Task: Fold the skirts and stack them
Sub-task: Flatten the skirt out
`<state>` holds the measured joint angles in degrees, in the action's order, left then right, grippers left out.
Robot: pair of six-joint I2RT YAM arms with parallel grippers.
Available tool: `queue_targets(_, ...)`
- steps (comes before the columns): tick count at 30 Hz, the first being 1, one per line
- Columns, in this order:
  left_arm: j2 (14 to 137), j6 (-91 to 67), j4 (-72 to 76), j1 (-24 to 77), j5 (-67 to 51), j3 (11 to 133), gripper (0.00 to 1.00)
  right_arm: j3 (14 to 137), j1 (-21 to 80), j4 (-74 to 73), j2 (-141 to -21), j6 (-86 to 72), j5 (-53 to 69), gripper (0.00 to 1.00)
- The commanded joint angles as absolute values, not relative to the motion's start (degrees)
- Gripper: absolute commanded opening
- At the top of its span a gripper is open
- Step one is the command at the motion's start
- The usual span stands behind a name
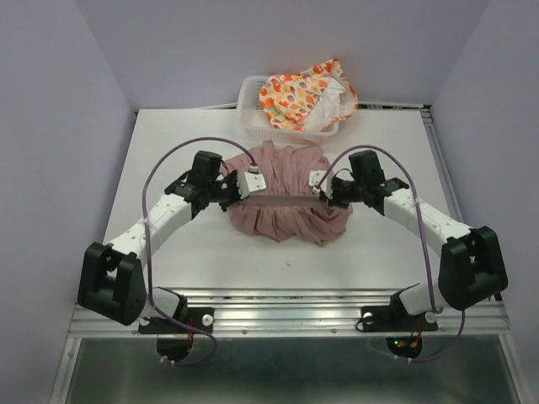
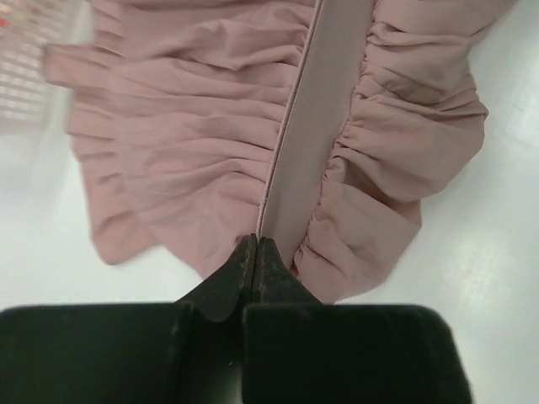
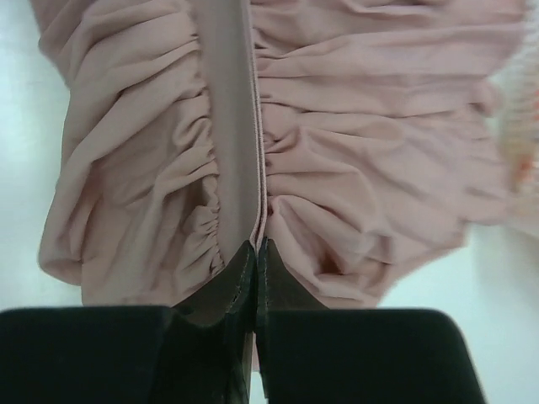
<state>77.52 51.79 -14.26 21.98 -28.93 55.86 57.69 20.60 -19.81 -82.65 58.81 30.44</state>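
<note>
The dusty pink ruffled skirt (image 1: 286,189) lies in the middle of the table, its waistband (image 1: 283,200) stretched taut between both grippers. My left gripper (image 1: 246,189) is shut on the waistband's left end (image 2: 290,177). My right gripper (image 1: 321,190) is shut on its right end (image 3: 232,135). In both wrist views the ruffles spread to either side of the band. The cream skirt with orange, red and yellow print (image 1: 305,93) lies bunched in the white mesh basket (image 1: 249,114) at the back.
The basket stands at the table's far edge, just behind the pink skirt; its mesh shows in the left wrist view (image 2: 25,80). Bare white table (image 1: 185,252) lies on both sides and in front. Purple walls enclose the table.
</note>
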Motion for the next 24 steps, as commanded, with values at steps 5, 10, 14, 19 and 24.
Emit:
queue_targets(5,68.73,55.37,-20.21,22.68,-31.02,52.9,0.0,51.76,23.2,-22.5,-74.0,55.99,29.62,0.01)
queue_targets(10,69.52,50.11,-17.43,22.68,-28.4,57.47,0.0,61.86,23.2,-21.1,-79.17,52.21,23.3,0.01)
queue_targets(14,73.38,41.41,-9.25,22.33,-20.06,64.92,0.0,73.54,22.42,-18.29,-86.03,49.4,18.64,0.01)
queue_targets(19,79.97,35.86,-1.23,19.69,-10.46,76.0,0.0,91.38,20.48,-15.03,-97.63,49.4,12.75,0.01)
queue_targets(24,82.89,36.55,-3.6,16.35,-12.72,86.39,0.0,101.87,20.48,-15.12,-99.69,48.77,14.22,0.01)
